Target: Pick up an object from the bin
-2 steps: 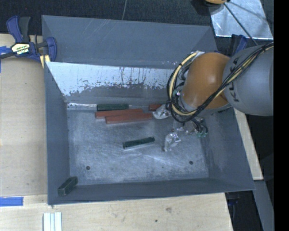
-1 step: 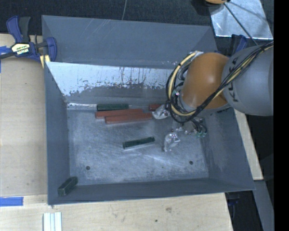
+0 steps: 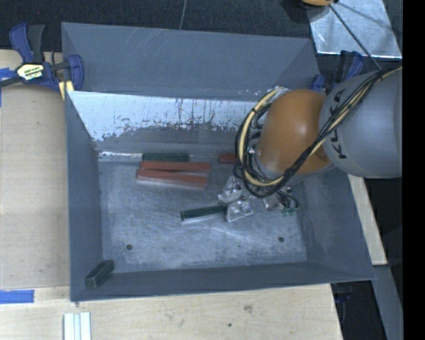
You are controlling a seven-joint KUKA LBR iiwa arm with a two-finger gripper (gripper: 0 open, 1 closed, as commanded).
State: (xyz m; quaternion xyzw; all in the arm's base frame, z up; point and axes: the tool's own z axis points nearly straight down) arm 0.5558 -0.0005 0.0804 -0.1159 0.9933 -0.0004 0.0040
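The gripper (image 3: 235, 205) is sitting low over the middle-right of the bin (image 3: 198, 62) floor, its metal tip meeting the right end of a thin dark green bar (image 3: 202, 214) that is lying flat and pointing left. Whether the gripper is clenched on that end or released above it I cannot tell, as the wrist is hiding much of the tip. The bar is looking like the thing in play.

The risk is coming from that end-on contact. A hold so far from the bar's middle is likely to be letting the long free end droop, and the bar may be twisting out on a lift. If nothing is gripped, a further push down could be skidding the bar along the floor. Two reddish-brown blocks (image 3: 173, 174) are lying side by side just behind, near enough for a swinging bar to be clipping them.

The wrist, under its orange cover (image 3: 290, 137), is pointing steeply down, with cables looping round it, and the grey arm (image 3: 365, 129) is reaching in over the bin's right wall
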